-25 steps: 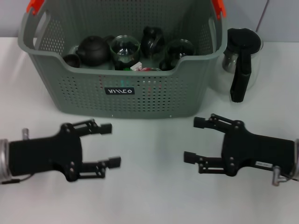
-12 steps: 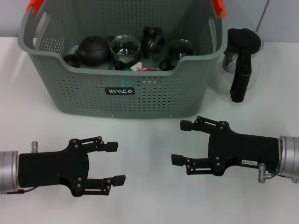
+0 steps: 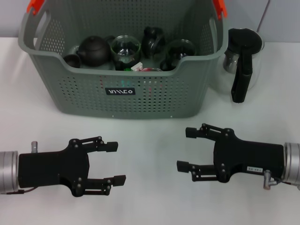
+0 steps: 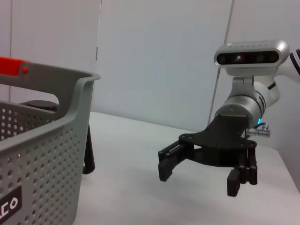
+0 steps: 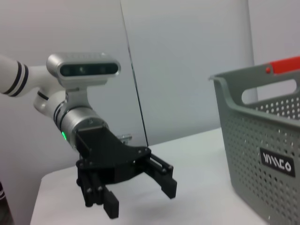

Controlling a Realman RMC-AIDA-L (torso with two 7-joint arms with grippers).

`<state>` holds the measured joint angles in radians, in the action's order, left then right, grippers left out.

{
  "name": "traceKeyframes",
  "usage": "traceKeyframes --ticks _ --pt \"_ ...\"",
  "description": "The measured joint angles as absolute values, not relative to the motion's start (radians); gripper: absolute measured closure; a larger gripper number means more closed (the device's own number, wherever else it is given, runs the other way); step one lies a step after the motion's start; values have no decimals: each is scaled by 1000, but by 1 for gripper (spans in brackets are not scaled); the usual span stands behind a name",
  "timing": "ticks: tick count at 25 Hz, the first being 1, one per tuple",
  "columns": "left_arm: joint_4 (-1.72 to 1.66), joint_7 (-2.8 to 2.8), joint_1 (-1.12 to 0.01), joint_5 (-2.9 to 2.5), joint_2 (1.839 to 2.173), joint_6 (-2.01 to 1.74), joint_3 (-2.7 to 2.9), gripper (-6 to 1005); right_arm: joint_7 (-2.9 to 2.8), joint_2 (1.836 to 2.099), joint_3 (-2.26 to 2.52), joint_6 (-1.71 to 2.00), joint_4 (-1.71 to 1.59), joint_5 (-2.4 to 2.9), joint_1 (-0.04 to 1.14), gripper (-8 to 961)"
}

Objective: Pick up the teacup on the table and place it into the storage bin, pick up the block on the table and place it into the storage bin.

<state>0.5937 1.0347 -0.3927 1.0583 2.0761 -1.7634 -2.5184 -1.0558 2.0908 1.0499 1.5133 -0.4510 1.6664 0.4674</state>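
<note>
Grippers, two, nearest the camera. The left gripper is hovering low over the white table, fingers spread wide and holding nothing. The right gripper is facing it from the other side, well apart, fingers likewise wide and empty; both are pointing inward across bare tabletop.

Storage bin, one, grey and perforated, is standing beyond the grippers at the middle of the table, with orange clips on its handles and a small black label on its front wall.

Contents of the bin, counted as far as they are showing: one dark teapot; two round glass vessels; some further dark pieces whose number and kind cannot be told; a small light-coloured item near the front rim, possibly a block.

Glass jug, one, with a black handle, is standing just beside the bin on the robot's right.

Loose teacup or block on the table: none is showing. Judgement: both placements are looking finished and the arms appear to be idling in front of the bin; the next move is probably calling for nothing more than retreating, or for checking the table edges out of view.
</note>
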Motion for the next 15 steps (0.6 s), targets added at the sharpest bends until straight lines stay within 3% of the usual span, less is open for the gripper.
traceKeyframes --ticks 15 --pt "589 1042 -391 1058 2075 -1770 -2512 188 -1060 2092 1048 1520 -448 1697 447 8"
